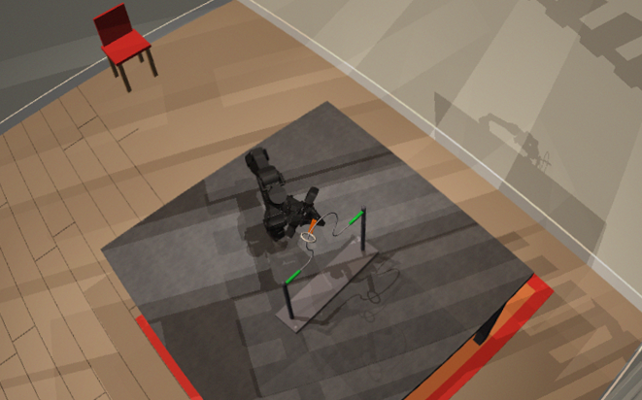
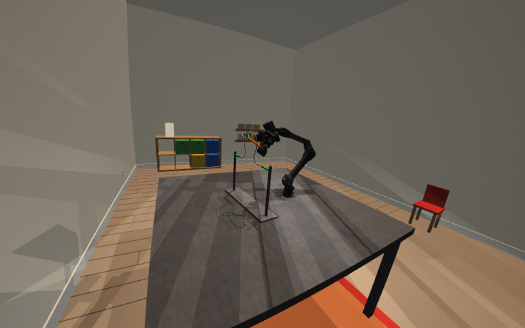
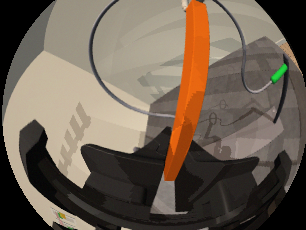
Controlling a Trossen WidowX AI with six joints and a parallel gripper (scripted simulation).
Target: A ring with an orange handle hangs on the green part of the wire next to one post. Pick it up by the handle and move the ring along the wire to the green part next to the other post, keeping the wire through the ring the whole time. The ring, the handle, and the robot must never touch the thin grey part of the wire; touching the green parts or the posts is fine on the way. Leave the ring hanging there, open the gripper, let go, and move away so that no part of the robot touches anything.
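We have the gripper (image 3: 166, 182) clamped nearly shut on the lower end of the orange handle (image 3: 188, 89); in the wrist view the handle runs from between the fingers up to the small metal collar at the top of the frame. The ring (image 1: 308, 236) sits at the far end of the handle, a pale loop seen from the top view roughly midway along the span between the two posts. We read it as around the wire (image 1: 325, 220), but at this scale we can't tell whether it touches the thin grey part or clears it.

In the top view the near post (image 1: 287, 298) carries a green section (image 1: 292, 276) angling up toward the middle, and the far post (image 1: 363, 226) has its own green section (image 1: 355, 218). Both posts stand upright on the grey base plate (image 1: 326, 288), which lies on the dark table (image 2: 216, 247). The grey wire loops and curves between the two green ends; the ring is well apart from both.

From the exterior view the arm (image 2: 299, 154) rises from its base at the right of the plate, bends over and holds the handle (image 2: 253, 140) above post height, with the handle tilted.

In the wrist view one green section (image 3: 280, 74) shows at the right, joined to a curl of grey wire. A red chair (image 2: 429, 205) stands on the floor, away from the table, and a shelf unit (image 2: 188, 152) with coloured bins is against the far wall.
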